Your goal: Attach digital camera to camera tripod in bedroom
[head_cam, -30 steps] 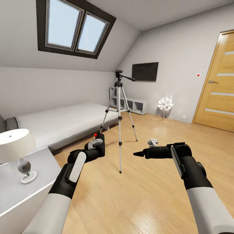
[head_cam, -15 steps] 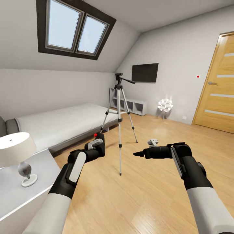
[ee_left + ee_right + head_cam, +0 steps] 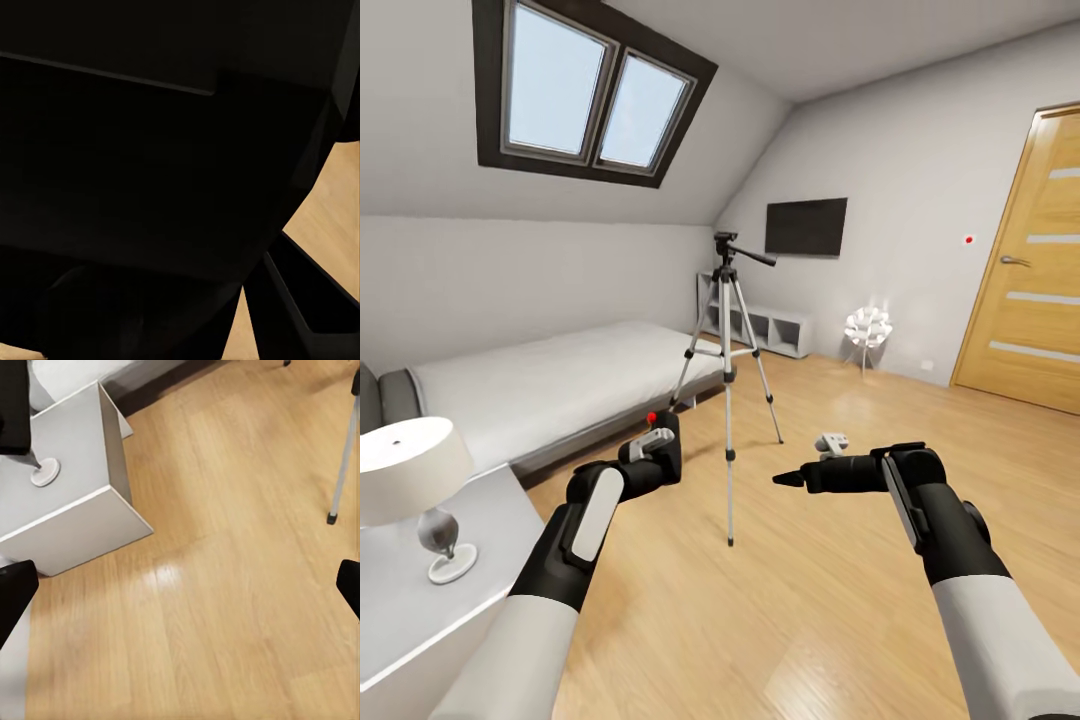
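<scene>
The camera tripod (image 3: 728, 385) stands on the wood floor in the middle of the bedroom, silver legs spread and its black head (image 3: 727, 243) bare, with the pan handle pointing right. My left gripper (image 3: 657, 452) is shut on the digital camera (image 3: 664, 443), a black body with a red dot (image 3: 652, 417) on top, held low and to the left of the tripod's near leg. The left wrist view shows the camera's dark body (image 3: 150, 165) up close. My right gripper (image 3: 788, 480) hangs open to the right of that leg. Only bare floor lies between its spread fingertips (image 3: 15, 589).
A low grey bed (image 3: 540, 380) runs along the left wall. A white nightstand (image 3: 420, 600) with a table lamp (image 3: 410, 470) stands by my left arm. On the far side are a wall TV (image 3: 806, 226), a low shelf (image 3: 772, 325), a white spiky lamp (image 3: 868, 326) and a wooden door (image 3: 1030, 300).
The whole head view has shifted slightly, so the camera moved: the tripod and the nightstand lamp sit a little lower in the picture. Both arms keep their pose and the left keeps its hold.
</scene>
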